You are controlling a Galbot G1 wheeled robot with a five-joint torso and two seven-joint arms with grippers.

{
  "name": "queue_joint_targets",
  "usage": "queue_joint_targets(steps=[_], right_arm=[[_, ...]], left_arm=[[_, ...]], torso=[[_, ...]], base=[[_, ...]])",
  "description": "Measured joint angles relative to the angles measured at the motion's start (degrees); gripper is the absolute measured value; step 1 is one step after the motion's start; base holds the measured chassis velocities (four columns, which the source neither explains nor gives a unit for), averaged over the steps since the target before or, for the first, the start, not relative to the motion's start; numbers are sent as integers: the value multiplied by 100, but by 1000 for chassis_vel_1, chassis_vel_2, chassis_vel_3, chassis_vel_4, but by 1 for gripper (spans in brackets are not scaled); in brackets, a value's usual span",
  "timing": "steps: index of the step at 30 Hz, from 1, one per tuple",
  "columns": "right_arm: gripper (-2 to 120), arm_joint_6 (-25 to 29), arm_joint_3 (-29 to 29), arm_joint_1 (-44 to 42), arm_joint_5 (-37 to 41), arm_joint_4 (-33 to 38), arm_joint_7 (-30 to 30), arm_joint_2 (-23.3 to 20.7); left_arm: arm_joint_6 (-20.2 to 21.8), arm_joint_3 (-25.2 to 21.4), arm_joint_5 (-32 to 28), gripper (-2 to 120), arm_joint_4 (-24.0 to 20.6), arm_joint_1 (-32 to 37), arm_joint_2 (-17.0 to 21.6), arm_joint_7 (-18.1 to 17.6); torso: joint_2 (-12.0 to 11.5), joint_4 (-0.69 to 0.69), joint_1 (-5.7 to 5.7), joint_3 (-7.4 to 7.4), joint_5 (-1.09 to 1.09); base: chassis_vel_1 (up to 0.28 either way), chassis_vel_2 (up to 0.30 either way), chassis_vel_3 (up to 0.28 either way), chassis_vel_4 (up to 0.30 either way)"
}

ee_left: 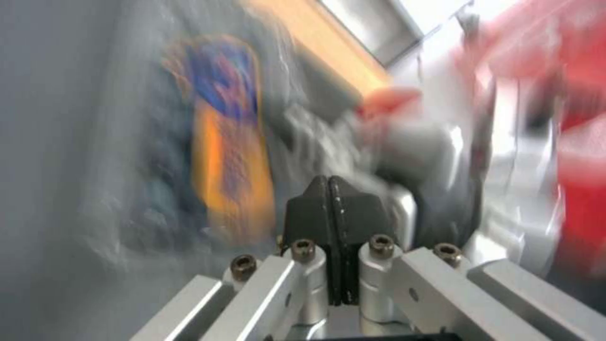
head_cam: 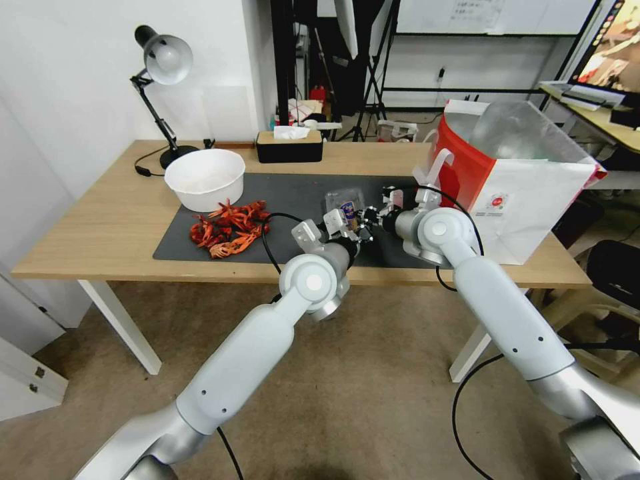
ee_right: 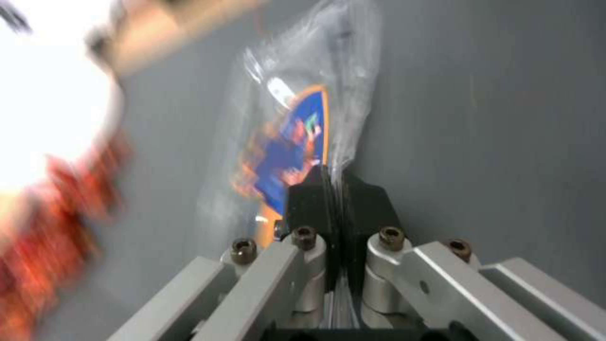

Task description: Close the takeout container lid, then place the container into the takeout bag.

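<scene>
Clear takeout container (head_cam: pixel 345 202) x1, 2 pincers: left pincer (ee_left: pixel 331 199), right pincer (ee_right: pixel 334 199) pinching it.

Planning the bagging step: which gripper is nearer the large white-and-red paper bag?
Right. The right gripper sits just beside the large white-and-red paper bag; the left gripper is farther, beyond it.

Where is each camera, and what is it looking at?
Head view: on the robot's head, looking down at the table; both arms reach toward the container, bag on the right.
Left wrist view: on the left arm, looking past the shut left gripper at the container and the red bag.
Right wrist view: on the right arm; the right gripper pinches the container's clear plastic.
All three show the container.
</scene>
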Motion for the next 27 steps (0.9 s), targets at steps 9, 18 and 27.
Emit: queue_joint_targets(steps=[9, 18, 27], right_arm=[[0, 22, 472, -353, 159, 395, 93, -325], [0, 56, 542, -419, 238, 510, 80, -395], [0, 117, 610, -447, 320, 684, 43, -447]], left_arm=[[39, 54, -40, 0, -351, 21, 474, 188], [45, -119, 229, 0, -710, 499, 729, 372], [40, -295, 786, 0, -1055, 979, 1003, 644]], torso=[[0, -1, 1, 1, 10], [1, 0, 1, 1, 9], [0, 0, 1, 1, 8]], base=[[0, 0, 0, 0], [0, 0, 0, 0], [0, 0, 0, 0]])
